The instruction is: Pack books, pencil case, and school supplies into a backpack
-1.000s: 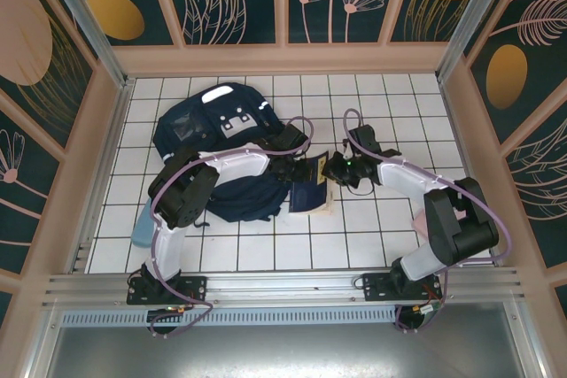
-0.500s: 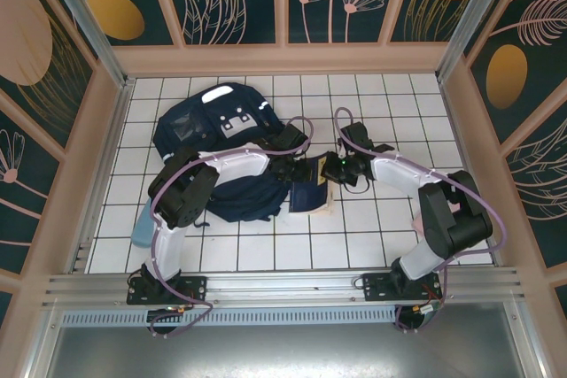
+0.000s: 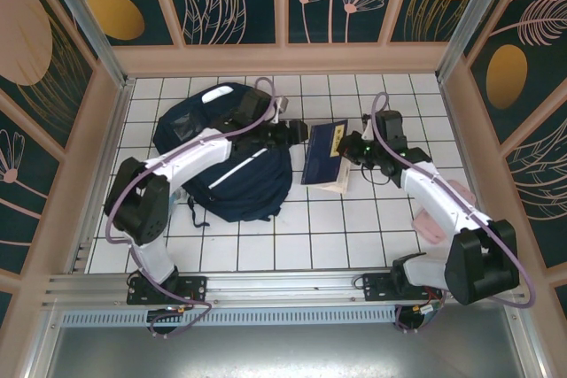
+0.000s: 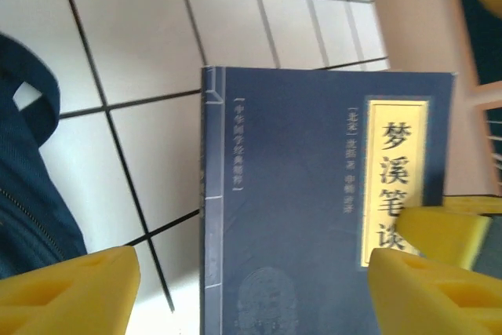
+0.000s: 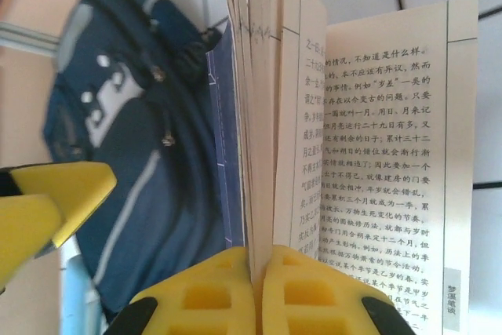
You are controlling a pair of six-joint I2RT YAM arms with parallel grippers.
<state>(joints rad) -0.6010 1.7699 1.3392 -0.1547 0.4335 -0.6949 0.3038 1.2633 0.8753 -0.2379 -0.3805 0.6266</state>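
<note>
Top external view: navy book [image 3: 321,155] is held up above the white tiles [image 3: 372,219], just right of the backpack [image 3: 232,170]. At its right edge the right gripper [image 3: 353,150] is pinched tight on a sheaf of pages [image 5: 259,154]. Left of the book, the left gripper [image 4: 251,288] has its fingers [image 4: 70,292] spread apart.

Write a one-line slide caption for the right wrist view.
Right gripper pinches a sheaf of pages of the open book, printed text showing, with the navy backpack beside it.
</note>
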